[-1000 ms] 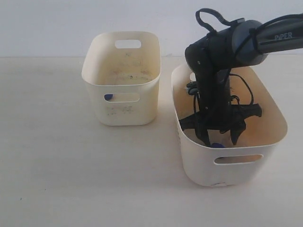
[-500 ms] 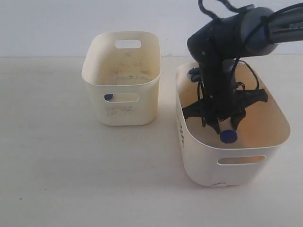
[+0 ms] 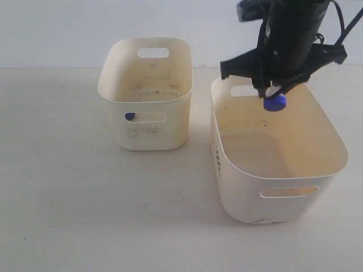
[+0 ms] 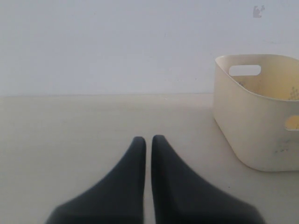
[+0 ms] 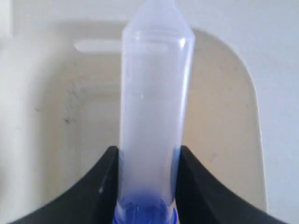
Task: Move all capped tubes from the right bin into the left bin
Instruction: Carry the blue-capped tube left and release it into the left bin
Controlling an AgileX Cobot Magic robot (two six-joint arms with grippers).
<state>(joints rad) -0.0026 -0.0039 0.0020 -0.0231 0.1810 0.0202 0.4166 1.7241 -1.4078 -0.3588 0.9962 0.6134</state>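
Over right bin (image 3: pixel 244 195): right gripper (image 3: pixel 274 93) clamped on tube (image 5: pixel 156 93) (blue cap)
Left gripper (image 4: pixel 148 141): jaws together
Left bin (image 3: pixel 170 135): 10 o'clock of right bin

I work over a pale, cream-coloured table (image 3: pixel 68 215) — matte and plain, with no cloth or pattern on it. Behind it rises a bare wall (image 3: pixel 57 28), white with a cool bluish-grey cast, and it meets the tabletop in one straight line across my view. The light is soft and even — the few shadows on the table are faint and blurred at the edges. From my left wrist I see one small grey mark (image 4: pixel 257 11) high on the wall.
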